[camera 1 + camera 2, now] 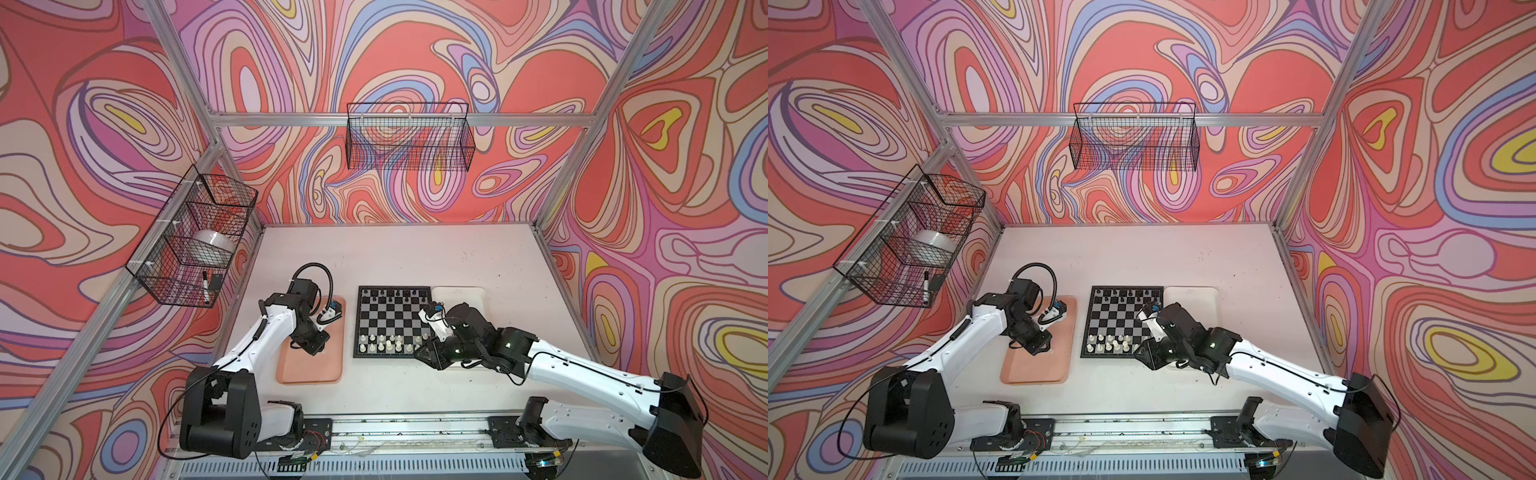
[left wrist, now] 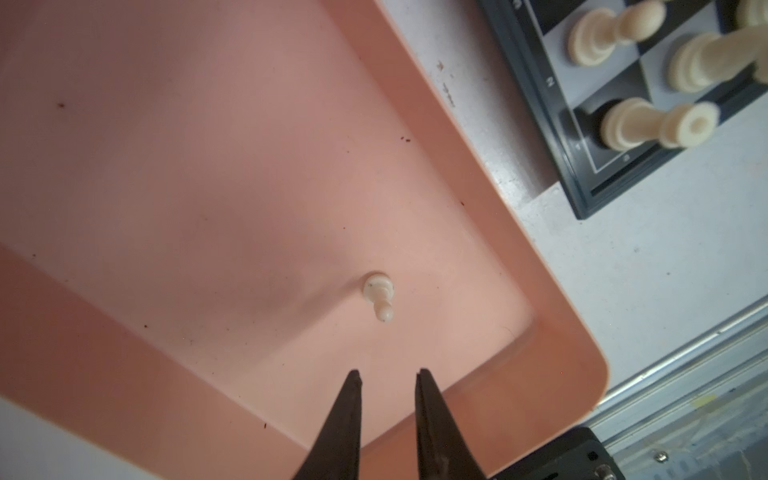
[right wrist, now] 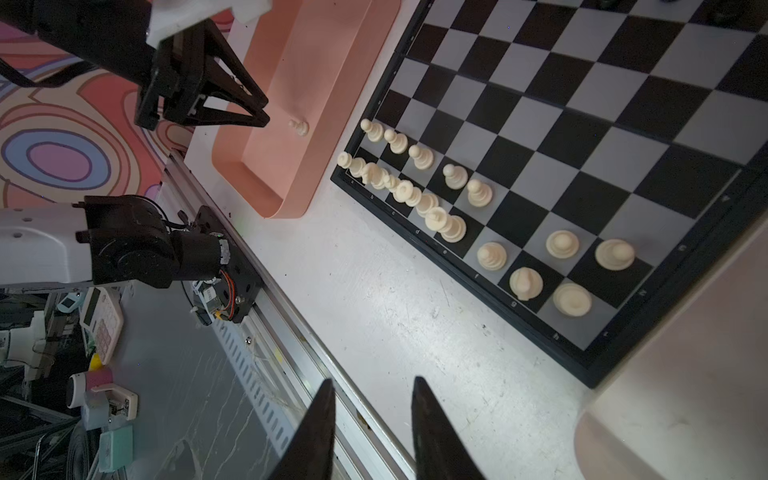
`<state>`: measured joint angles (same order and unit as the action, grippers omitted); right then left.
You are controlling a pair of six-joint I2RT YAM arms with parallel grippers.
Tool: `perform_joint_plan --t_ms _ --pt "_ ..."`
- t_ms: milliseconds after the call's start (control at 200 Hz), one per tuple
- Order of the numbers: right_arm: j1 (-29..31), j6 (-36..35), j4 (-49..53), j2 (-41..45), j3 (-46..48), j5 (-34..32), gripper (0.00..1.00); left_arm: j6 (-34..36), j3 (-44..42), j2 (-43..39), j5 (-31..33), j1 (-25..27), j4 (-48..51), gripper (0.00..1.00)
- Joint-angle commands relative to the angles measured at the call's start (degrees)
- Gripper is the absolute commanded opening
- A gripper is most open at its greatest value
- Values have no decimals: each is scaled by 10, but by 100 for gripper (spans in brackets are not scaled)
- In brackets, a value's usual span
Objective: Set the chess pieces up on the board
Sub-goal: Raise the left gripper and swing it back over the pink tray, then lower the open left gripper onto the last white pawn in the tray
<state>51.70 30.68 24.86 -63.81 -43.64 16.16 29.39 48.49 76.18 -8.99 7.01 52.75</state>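
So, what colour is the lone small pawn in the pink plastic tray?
The pawn is cream-white; left wrist view shows it best.

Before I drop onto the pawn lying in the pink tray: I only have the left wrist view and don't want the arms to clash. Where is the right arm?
Observer: The right gripper hangs by the near right corner of the board. Its jaws are open and empty, and it is apart from the pink tray.
Operator: Good. Is there a square waiting for this pawn?
Observer: Yes. One vacant square breaks the row of white pawns, with five pawns on the tray's side of it and two beyond.
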Motion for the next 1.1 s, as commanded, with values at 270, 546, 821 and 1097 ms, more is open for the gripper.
perform_joint_plan --t_ms 270,546,821,1097 --pt "-2 -4 2 12 -10 -8 33 26 -20 41 -12 -4 -45 31" --pt "-2 -7 2 5 -15 -9 33 31 -31 49 -6 -4 -59 28" --pt "-2 -7 1 4 -13 -9 33 32 -30 58 -6 -4 -65 25" --pt "-3 -4 0 11 -7 -10 33 30 -30 64 -7 -3 -69 25"
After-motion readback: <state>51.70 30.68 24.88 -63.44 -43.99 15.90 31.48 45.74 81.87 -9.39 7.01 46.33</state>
